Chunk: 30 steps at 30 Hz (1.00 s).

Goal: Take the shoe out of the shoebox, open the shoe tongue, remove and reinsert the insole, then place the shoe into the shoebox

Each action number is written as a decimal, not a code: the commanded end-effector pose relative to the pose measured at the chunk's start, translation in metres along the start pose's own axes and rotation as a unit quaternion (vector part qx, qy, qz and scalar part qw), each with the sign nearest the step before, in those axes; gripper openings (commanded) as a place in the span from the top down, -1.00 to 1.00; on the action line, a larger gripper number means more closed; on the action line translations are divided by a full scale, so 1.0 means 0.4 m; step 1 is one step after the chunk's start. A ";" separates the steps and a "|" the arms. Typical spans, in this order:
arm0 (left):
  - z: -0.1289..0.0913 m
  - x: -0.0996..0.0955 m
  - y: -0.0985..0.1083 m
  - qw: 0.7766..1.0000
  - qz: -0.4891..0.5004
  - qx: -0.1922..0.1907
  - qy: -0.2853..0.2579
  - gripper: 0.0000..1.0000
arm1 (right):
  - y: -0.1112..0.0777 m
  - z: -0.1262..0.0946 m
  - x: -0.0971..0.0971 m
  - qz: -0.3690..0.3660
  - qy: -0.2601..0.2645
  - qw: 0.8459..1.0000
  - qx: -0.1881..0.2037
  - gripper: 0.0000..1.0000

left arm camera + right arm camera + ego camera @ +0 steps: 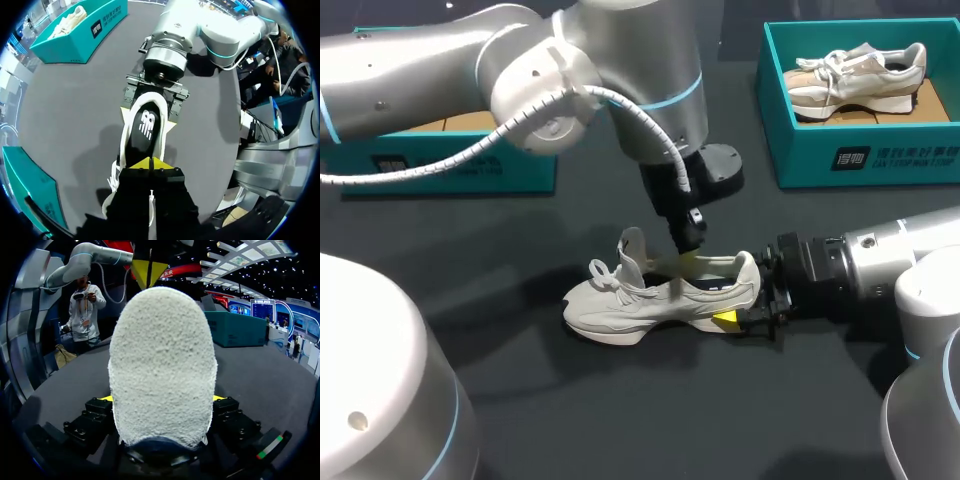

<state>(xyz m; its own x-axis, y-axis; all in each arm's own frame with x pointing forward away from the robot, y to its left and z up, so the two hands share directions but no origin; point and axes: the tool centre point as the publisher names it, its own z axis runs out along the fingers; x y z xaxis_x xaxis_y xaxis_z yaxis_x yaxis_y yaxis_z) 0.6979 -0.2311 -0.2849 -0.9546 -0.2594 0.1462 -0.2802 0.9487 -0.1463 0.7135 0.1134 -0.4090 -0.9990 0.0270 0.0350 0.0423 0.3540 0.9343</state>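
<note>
Shoe (640, 305) stands heel-clamped in right jaws, left jaws closed over its insole (145, 125).

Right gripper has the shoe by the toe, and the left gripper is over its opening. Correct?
Not quite. The right gripper has the shoe by the heel, not the toe, with a finger on each side; the head view shows it. The left gripper is over its opening, as you say.

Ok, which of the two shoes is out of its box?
The shoe standing on the table, heel gripped by the right claw; the other shoe lies inside the teal box.
</note>
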 end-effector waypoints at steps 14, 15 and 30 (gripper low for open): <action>0.133 -0.026 -0.014 0.997 0.058 -0.037 0.025 1.00 | 0.000 0.003 0.002 0.000 -0.001 1.000 0.001 1.00; 0.140 -0.028 -0.012 0.997 0.059 -0.041 0.033 1.00 | 0.000 0.003 0.002 0.000 -0.001 1.000 0.001 1.00; 0.170 -0.018 0.054 0.988 0.117 -0.067 0.070 1.00 | 0.000 0.003 0.002 0.000 -0.001 1.000 0.001 1.00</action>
<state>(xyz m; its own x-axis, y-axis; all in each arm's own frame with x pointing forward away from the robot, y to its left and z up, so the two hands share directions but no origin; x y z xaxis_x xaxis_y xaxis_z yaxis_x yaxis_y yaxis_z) 0.6928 -0.2228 -0.3529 -0.9659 -0.0141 0.2585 -0.0304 0.9978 -0.0590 0.7134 0.1133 -0.4091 -0.9990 0.0270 0.0351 0.0423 0.3541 0.9342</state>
